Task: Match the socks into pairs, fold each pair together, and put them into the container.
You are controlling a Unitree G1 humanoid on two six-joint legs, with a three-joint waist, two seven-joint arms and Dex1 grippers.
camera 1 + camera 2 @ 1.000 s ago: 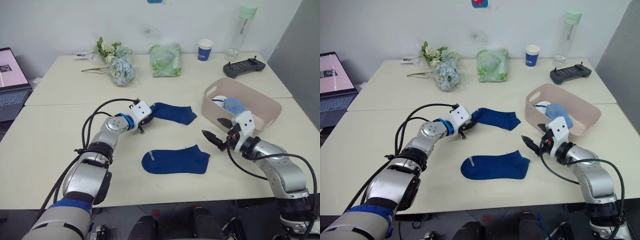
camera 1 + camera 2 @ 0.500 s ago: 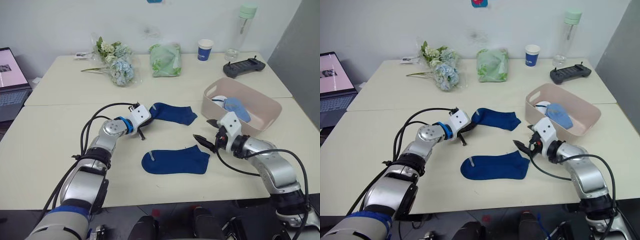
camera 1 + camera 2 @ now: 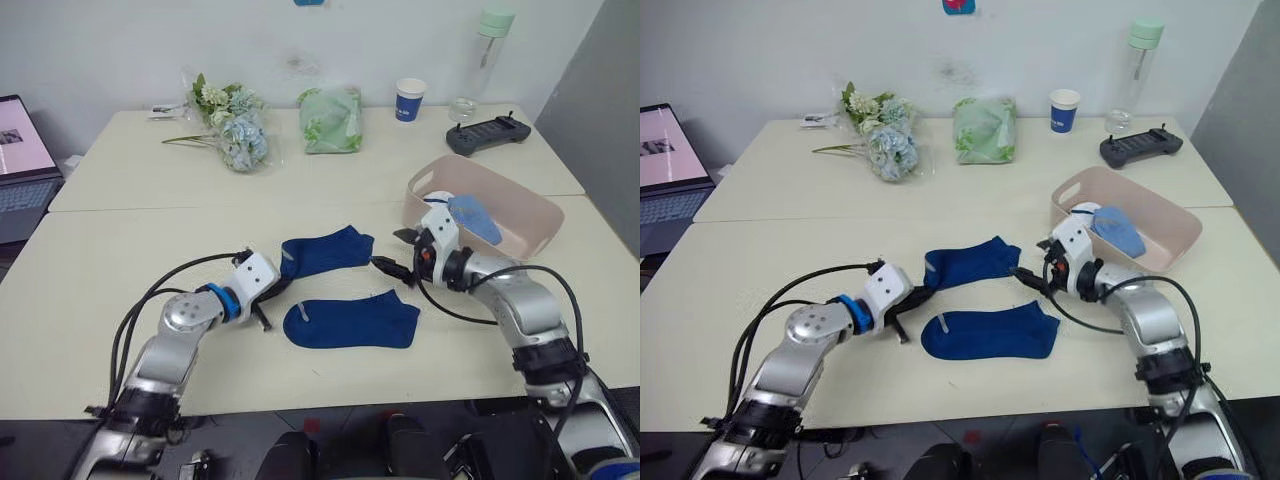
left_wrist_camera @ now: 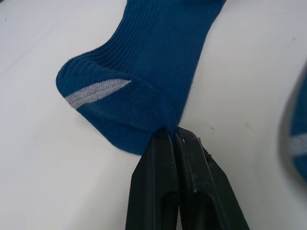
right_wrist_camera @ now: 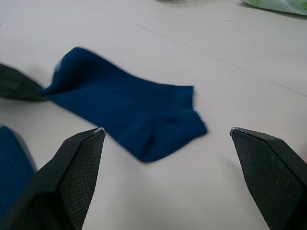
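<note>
Socks are the business here, taken from the big pieces down. On the tabletop, the pale pink container stands just behind the right end effector and already holds a light blue sock over something white. Two navy socks are out. The farther navy sock lies stretched between the two end effectors: the left end effector is pinched tight on its toe, by the grey stripe, and its cuff points toward the right end effector, whose fingers stand wide apart just short of that cuff, touching nothing. The nearer navy sock lies flat just beside the left end effector, on the robot's side of the held one.

The step in hand looks like laying the held sock onto its mate. To do it well, the right end effector should close on the cuff end, so the sock travels taut and level. Line cuff over cuff and toe over toe before releasing. A one-ended drag would likely bunch the soft knit and spoil the fold.
</note>
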